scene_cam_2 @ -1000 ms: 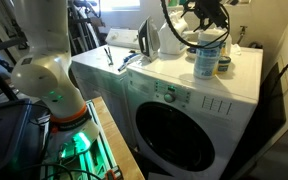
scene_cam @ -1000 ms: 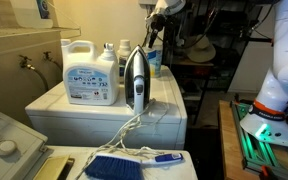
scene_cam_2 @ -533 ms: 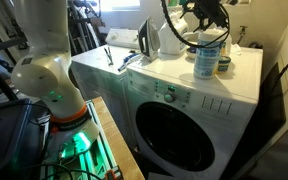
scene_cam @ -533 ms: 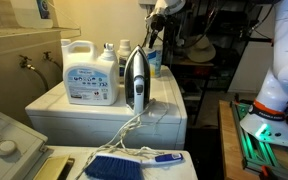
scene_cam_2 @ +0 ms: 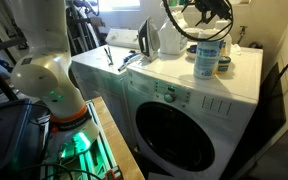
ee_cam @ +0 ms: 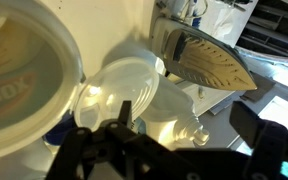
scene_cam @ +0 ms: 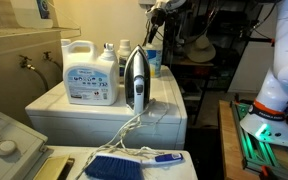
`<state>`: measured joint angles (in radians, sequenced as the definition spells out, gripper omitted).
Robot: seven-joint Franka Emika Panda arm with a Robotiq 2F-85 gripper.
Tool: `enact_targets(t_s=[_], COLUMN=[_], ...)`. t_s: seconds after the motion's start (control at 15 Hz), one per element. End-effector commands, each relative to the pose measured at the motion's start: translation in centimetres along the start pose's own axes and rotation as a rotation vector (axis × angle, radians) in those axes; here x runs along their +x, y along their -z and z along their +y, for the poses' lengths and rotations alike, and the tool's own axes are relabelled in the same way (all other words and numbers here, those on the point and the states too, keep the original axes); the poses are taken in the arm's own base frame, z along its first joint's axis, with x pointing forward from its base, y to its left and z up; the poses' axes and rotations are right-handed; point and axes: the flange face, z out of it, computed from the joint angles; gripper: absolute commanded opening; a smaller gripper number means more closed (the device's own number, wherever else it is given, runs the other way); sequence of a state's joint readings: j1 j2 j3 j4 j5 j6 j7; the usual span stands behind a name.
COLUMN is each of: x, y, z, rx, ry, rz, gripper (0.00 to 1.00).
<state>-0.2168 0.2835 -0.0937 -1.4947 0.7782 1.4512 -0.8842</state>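
Observation:
My gripper (scene_cam: 161, 9) hangs open and empty above the back of a white washing machine (scene_cam: 166, 102); it also shows in an exterior view (scene_cam_2: 206, 12). In the wrist view my fingers (ee_cam: 184, 122) are spread over a white plastic bottle (ee_cam: 134, 95). Beside the bottle is the round lid of a wipes canister (ee_cam: 24, 70). The canister (scene_cam_2: 208, 58) stands right below the gripper. An upright iron (scene_cam: 135, 80) stands mid-washer and shows in the wrist view (ee_cam: 209, 62). A large white detergent jug (scene_cam: 91, 75) stands beside it.
The iron's cord (scene_cam: 134, 125) trails off the washer's front edge. A blue brush (scene_cam: 114, 166) lies on a lower surface in front. A faucet (scene_cam: 26, 62) is on the wall. The robot's base (scene_cam_2: 49, 80) stands beside the washer, and cluttered shelves (scene_cam: 199, 45) are behind.
My gripper has risen slightly above the canister. Nothing on the washer has moved.

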Motion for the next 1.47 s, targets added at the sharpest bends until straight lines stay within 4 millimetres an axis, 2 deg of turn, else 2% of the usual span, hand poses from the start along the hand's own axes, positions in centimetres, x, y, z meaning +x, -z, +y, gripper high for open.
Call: enact_targets(t_s=[0.0,0.13,0.4,0.67,0.87,1.2,1.27,1.4], x=[-0.4,-0.5,-1.3,-2.5,-3.5,-5.6,-4.3,-4.7], y=[1.9,2.9,6.9,11.4,13.8,15.8,16.0,16.3], z=[-0.6,-1.2,-4.0,-7.4,-9.5,-12.1,-11.5,-12.1], rx=[-0.031,-0.054,-0.181,-0.39,-0.541,-0.719,-0.672,-0.696], ry=[0.016,-0.002,-0.072,-0.143,-0.21,-0.333,-0.291,-0.311], rz=[0.023,0.034,0.077,0.107,0.101,0.074,0.074,0.074], gripper=[1.0,1.0,1.0,1.0,1.0,1.0,1.0,1.0])
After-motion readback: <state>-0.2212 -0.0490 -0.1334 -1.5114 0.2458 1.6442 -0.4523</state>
